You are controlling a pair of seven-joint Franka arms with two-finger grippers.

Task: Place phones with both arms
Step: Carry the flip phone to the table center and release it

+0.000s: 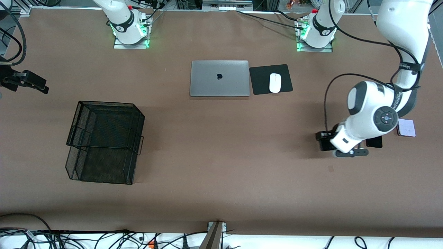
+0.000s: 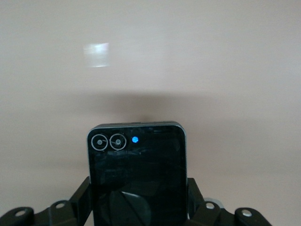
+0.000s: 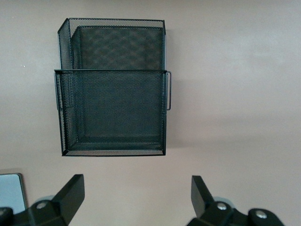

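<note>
**Folded black phone: gripped at the left arm's end of the table**

- Folded black phone [image 2: 137, 176]: squarish, two ringed camera dots and a small blue light near its free edge. It is held between the fingers of the left gripper [image 2: 138, 200], which are still set wide against its two side edges. Its camera end points away from the wrist, so its longer side is taken to run straight out from the gripper. It is lifted off the table [image 1: 221, 180].
- Long black phone [image 1: 374, 142]: partly hidden, just beside the left gripper [image 1: 323, 141], under the wrist.
- Pale lavender phone [image 1: 406, 127]: near the same wrist, toward the table's end.
- Right gripper [image 3: 136, 190]: fingers spread wide, nothing held; it waits over the right arm's end of the table.
- Mesh basket [image 1: 104, 141]: black wire, two-tiered, well apart from the held phone, below and ahead of the right gripper. The right arm is judged far nearer to it, the left arm nearer to all three phones; the coming move is judged to turn on that gap.
- Writing: an apple logo on the closed silver laptop [image 1: 219, 78]. Lettering on the left arm's black bands is too small to read. None is seen on the phones.
- Also present: white mouse [image 1: 275, 83] on a black pad [image 1: 260, 80].
</note>
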